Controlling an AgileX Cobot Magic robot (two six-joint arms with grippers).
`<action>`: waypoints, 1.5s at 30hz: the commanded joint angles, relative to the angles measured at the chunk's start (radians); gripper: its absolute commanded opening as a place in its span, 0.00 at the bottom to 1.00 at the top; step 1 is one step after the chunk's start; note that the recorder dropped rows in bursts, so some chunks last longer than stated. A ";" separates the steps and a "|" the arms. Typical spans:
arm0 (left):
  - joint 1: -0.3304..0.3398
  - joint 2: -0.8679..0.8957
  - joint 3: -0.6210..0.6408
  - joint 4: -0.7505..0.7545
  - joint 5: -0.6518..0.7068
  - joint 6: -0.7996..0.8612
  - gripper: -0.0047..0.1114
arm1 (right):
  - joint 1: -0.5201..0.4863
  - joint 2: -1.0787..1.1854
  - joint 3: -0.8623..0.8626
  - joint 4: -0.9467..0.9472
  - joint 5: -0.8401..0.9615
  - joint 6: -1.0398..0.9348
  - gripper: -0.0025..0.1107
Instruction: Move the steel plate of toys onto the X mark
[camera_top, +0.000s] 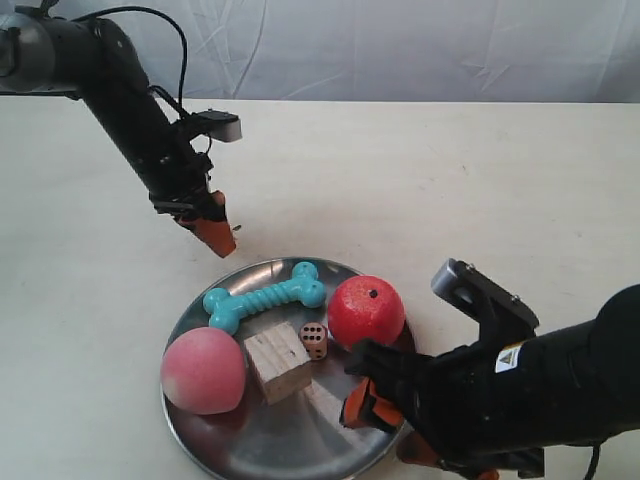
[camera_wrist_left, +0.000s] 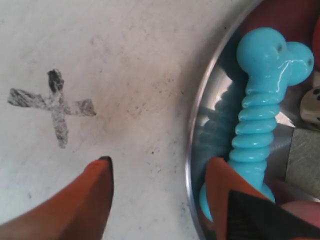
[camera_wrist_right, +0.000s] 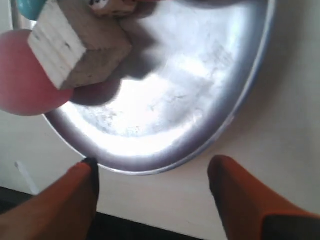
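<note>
The steel plate (camera_top: 300, 440) lies at the table's near side. On it are a teal bone (camera_top: 265, 297), a red ball (camera_top: 366, 310), a pink ball (camera_top: 203, 371), a wooden cube (camera_top: 278, 361) and a small die (camera_top: 314, 340). My left gripper (camera_wrist_left: 160, 167) is open at the plate's rim (camera_wrist_left: 192, 150) near the bone, still above the table, neither finger inside the plate. The X mark (camera_wrist_left: 54, 106) is drawn on the table just beyond that rim; the exterior view does not show it. My right gripper (camera_wrist_right: 155, 162) is open, its fingers just outside the plate's opposite rim (camera_wrist_right: 150, 167).
The left arm (camera_top: 130, 110) reaches in from the exterior view's upper left and the right arm (camera_top: 540, 385) from its lower right. The table's near edge (camera_wrist_right: 150, 222) lies close behind the right fingers. A white cloth backdrop (camera_top: 400, 45) hangs behind the table.
</note>
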 joint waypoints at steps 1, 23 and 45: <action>-0.012 0.019 -0.009 -0.011 0.005 0.005 0.51 | 0.010 0.001 0.028 0.003 -0.040 0.031 0.58; -0.131 0.107 -0.009 0.018 0.005 0.002 0.51 | 0.085 0.116 0.031 0.037 -0.143 0.085 0.58; -0.131 0.116 -0.009 0.016 0.005 0.002 0.51 | 0.085 0.226 0.029 0.110 -0.262 0.103 0.58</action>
